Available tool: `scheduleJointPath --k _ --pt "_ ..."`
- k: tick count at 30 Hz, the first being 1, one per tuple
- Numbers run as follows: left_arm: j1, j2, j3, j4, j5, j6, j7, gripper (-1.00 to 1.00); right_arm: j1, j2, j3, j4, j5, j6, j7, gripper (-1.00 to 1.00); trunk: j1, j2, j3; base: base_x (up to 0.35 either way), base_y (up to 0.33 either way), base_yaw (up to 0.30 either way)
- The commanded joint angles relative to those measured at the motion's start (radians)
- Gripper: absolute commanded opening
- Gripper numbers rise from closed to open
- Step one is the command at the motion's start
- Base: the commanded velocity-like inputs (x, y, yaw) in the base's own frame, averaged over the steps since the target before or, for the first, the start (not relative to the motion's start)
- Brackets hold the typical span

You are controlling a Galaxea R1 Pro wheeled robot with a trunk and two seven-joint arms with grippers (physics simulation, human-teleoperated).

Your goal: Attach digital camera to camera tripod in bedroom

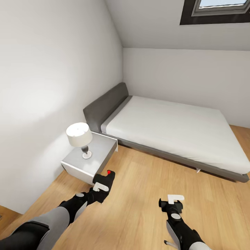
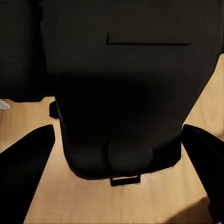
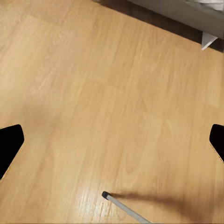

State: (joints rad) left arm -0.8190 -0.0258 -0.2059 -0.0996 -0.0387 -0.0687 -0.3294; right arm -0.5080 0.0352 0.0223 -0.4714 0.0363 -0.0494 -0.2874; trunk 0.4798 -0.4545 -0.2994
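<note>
The bedroom shows pale grey walls, a sloped ceiling with a dark-framed window at the top, and a light wood plank floor. A grey bed with a white mattress and a dark headboard stands along the far wall. Beside its head sits a low white nightstand, and a white-shaded lamp stands on it.

The left arm reaches out over the floor just in front of the nightstand. Its left gripper is clamped on the digital camera — a small black body with a round red button on top. In the left wrist view the digital camera sits dark and close between the two black fingers, held above the planks.

The right gripper hangs over bare floor, well apart from the left one, with its fingers spread wide and nothing between them.

A silver leg of the camera tripod — thin, with a black foot resting on the planks — lies under the right gripper; in the head view the camera tripod shows beside the right forearm.
</note>
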Motion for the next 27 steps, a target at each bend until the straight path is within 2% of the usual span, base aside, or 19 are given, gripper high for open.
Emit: scheduleJointPath --k 1,7,16,27 --pt "-0.001 0.0 -0.003 0.001 -0.004 -0.007 0.0 -1.0 -0.007 0.0 0.002 0.001 0.004 -0.001 -0.006 1.0 0.001 -0.002 -0.002 0.269 0.0 0.0" --pt "0.001 0.0 -0.003 0.001 -0.003 -0.006 0.0 -1.0 -0.02 0.0 0.002 0.001 0.004 -0.001 -0.007 1.0 0.001 -0.002 -0.002 0.14 0.0 0.0" --pt "0.001 0.0 -0.002 0.001 -0.003 -0.006 0.0 -1.0 -0.02 0.0 0.002 -0.002 0.003 -0.001 -0.007 1.0 0.001 -0.002 -0.001 0.017 0.0 -0.01" --pt "0.001 0.001 -0.003 0.001 -0.003 -0.006 0.0 -1.0 -0.02 0.0 0.002 -0.003 0.002 -0.001 -0.007 1.0 0.001 -0.002 0.008 0.001 0.0 -0.17"
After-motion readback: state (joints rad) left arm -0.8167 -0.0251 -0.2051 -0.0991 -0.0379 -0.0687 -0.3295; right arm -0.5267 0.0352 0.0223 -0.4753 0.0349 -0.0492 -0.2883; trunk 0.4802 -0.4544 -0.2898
